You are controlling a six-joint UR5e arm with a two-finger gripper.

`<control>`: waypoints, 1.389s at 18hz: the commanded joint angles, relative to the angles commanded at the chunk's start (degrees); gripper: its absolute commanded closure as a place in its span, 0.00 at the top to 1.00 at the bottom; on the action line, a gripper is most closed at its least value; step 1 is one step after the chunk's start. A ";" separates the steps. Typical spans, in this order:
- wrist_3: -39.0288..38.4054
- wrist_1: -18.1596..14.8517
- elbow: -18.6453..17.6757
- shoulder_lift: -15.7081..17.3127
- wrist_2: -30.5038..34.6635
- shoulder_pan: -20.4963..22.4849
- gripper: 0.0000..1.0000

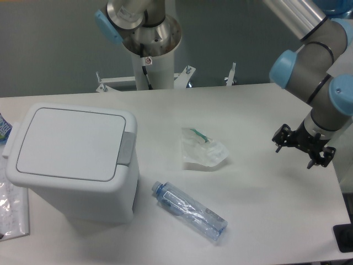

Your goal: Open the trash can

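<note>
At the far left edge of the white bench, a scrap of blue-printed packaging shows, and below it a clear plastic bag lies flat, partly tucked behind the bin. The trash can stands on the left part of the bench, a white boxy bin with rounded corners. Its flat lid is down and lies flush in the rim. The grey push-button tab sits at the lid's right edge and runs over onto the upper right side of the can.

To the right of the can and nearer the front edge, a clear plastic bottle with a blue cap lies on its side, its cap end pointing toward the can and close beside its lower right corner, its base pointing toward the front right. Behind the bottle, around mid-bench, lies a crumpled clear plastic wrapper with a small green mark on it, apart from both can and bottle.

At the back, the white pedestal and blue-capped joint of the robot base rise behind the bench. On the right, the arm comes down from the upper corner, and its black hand hangs above the bench's right side, well apart from the trash can, touching nothing. Its fingers are spread apart and grasp nothing.
</note>
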 joint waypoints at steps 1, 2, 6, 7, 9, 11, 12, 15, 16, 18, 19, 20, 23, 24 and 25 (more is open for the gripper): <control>0.00 0.00 0.00 0.00 0.00 0.00 1.00; 0.00 -0.09 0.00 0.00 0.00 0.00 1.00; 0.00 0.00 0.00 0.00 0.00 0.00 1.00; 0.00 0.00 -0.09 0.00 -0.09 0.00 1.00; 0.00 0.09 -0.35 0.00 -0.09 0.00 1.00; 0.17 0.09 -0.35 0.00 -0.17 0.00 1.00; 0.18 0.09 -0.35 0.00 -0.18 0.00 1.00; 0.18 0.09 -0.18 0.00 -0.44 -0.09 1.00; 0.00 0.00 0.09 0.00 -0.53 -0.26 1.00; -0.17 0.00 0.35 0.00 -0.70 -0.35 1.00; -0.35 -0.09 0.44 0.00 -0.88 -0.35 1.00; -1.05 -0.09 0.44 0.09 -1.49 -0.53 1.00; -5.96 0.00 1.66 -0.09 -4.38 -0.79 1.00; -7.80 0.00 2.02 -0.17 -5.79 -0.79 1.00; -9.65 0.00 2.28 -0.26 -6.93 -0.79 1.00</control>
